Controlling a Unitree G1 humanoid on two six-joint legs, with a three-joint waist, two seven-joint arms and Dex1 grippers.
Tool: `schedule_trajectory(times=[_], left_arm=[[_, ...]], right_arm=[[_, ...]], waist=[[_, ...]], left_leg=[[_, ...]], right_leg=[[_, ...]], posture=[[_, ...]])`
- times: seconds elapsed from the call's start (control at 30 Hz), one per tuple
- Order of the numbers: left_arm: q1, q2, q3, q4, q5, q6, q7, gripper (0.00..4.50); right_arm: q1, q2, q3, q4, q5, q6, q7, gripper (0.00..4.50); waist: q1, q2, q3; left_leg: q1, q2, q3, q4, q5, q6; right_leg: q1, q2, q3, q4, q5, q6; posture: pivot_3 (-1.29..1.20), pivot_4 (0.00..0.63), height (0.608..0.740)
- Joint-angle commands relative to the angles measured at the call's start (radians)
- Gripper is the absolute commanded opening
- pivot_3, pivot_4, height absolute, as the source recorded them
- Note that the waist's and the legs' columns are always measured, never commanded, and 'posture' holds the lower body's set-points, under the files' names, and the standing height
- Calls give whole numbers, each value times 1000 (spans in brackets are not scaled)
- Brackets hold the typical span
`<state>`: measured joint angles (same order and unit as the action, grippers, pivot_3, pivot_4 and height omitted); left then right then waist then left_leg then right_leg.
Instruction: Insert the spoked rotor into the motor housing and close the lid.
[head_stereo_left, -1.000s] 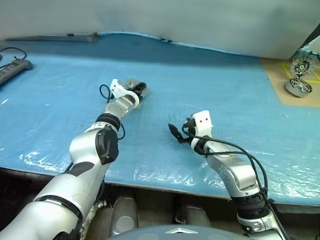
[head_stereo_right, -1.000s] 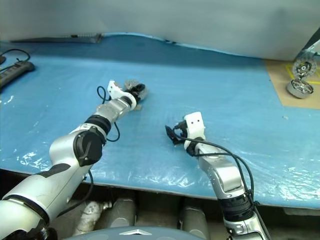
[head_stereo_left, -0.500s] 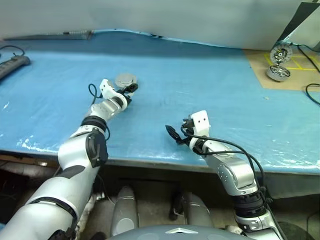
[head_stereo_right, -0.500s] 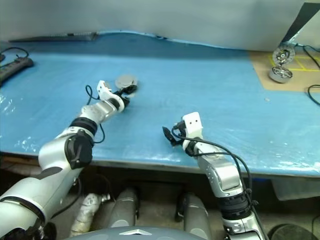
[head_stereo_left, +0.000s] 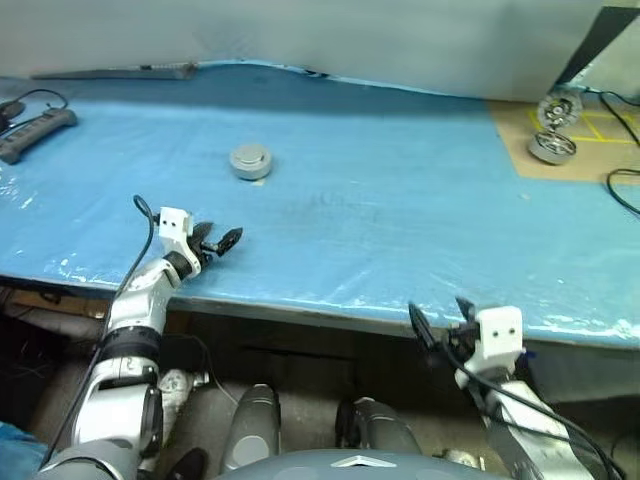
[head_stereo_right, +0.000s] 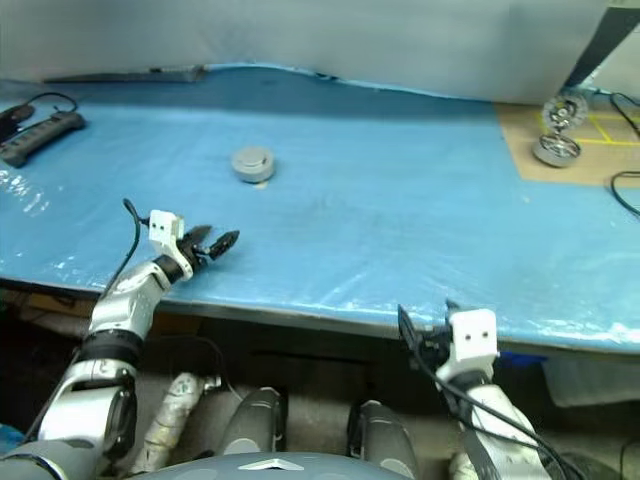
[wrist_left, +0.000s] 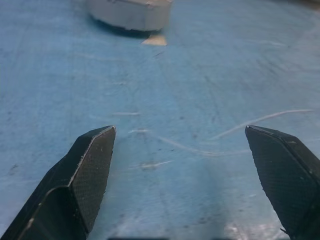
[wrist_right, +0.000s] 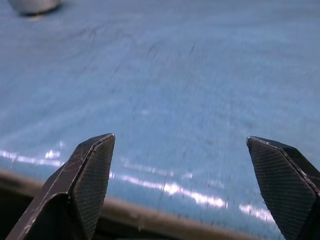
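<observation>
**Inspector A:** Presently, the motor housing (head_stereo_left: 250, 160) sits closed in the upper left of the head view on the blue table cover (head_stereo_left: 380, 210), its lid (head_stereo_left: 250, 153) down flat with the plain grey face up. The spoked rotor cannot be seen, presumably shut inside.

**Inspector B:** And the grippers?

**Inspector A:** The left gripper (head_stereo_left: 218, 243) hovers at the lower left near the table edge, well apart from the housing, fingers spread and empty. The right gripper (head_stereo_left: 440, 322) hangs at the lower right off the table front, fingers (wrist_right: 90, 170) likewise wide, holding nothing.

**Inspector B:** Handling assessment?

**Inspector A:** By judgement, the unit is rigid metal, dense for its size, with a smooth wall that may slip. Any further grip belongs across the round side wall, low, not on the hinged lid. A second similar unit (head_stereo_left: 551, 148) stands at the upper right on a tan board (head_stereo_left: 590, 160).
</observation>
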<state>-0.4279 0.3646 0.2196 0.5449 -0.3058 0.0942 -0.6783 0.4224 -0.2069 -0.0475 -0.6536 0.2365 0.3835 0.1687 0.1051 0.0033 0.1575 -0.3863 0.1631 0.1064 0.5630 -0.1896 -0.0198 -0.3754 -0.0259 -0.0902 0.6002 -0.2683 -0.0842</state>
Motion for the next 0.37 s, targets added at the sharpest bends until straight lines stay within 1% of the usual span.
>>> schedule_trajectory(times=[0.03,0.07,0.1,0.13,0.17,0.2,0.27,0.37], left_arm=[[75,7,1,-118,37,-112,38,4459],[105,0,-6,-156,40,-111,47,4459],[133,-8,-12,-194,41,-114,57,4079],[156,-17,-15,-230,38,-108,70,3889],[176,-25,-16,-259,35,-101,84,3889],[193,-34,-16,-284,37,-101,103,3889],[223,-51,-20,-331,40,-99,128,3889],[254,-72,-32,-384,48,-98,162,3889]], right_arm=[[-106,3,8,62,-11,17,-8,4500],[-141,3,9,84,-14,20,-5,4500],[-169,-1,12,103,-19,20,0,4500],[-195,-3,16,121,-21,17,7,4500],[-215,-5,20,137,-23,14,14,4500],[-234,-7,25,153,-27,11,20,4500],[-265,-4,36,176,-29,10,27,4500],[-292,4,49,196,-27,15,36,4500]], waist=[[-12,7,5],[-15,7,6],[-23,5,6],[-28,1,6],[-28,1,6],[-27,3,7],[-26,3,7],[-32,3,7]], left_leg=[[5,5,-2,-1,1,1],[10,9,-3,-5,1,1],[11,10,-4,-8,2,3],[10,7,-4,-8,3,7],[10,0,-3,-8,1,10],[11,-3,-2,-8,0,13],[5,-3,2,-10,2,16],[0,-3,2,-9,3,15]], right_leg=[[10,0,-8,-13,1,2],[16,-1,-15,-26,2,4],[19,-1,-17,-34,5,8],[19,-5,-17,-34,11,10],[19,-13,-17,-31,23,5],[18,-17,-17,-28,25,-2],[12,-17,-17,-26,26,-2],[6,-17,-18,-22,26,-3]], posture=[[0,150,740],[0,150,740],[0,150,740],[0,150,740],[0,150,740],[0,150,740],[0,150,740],[0,150,740]])
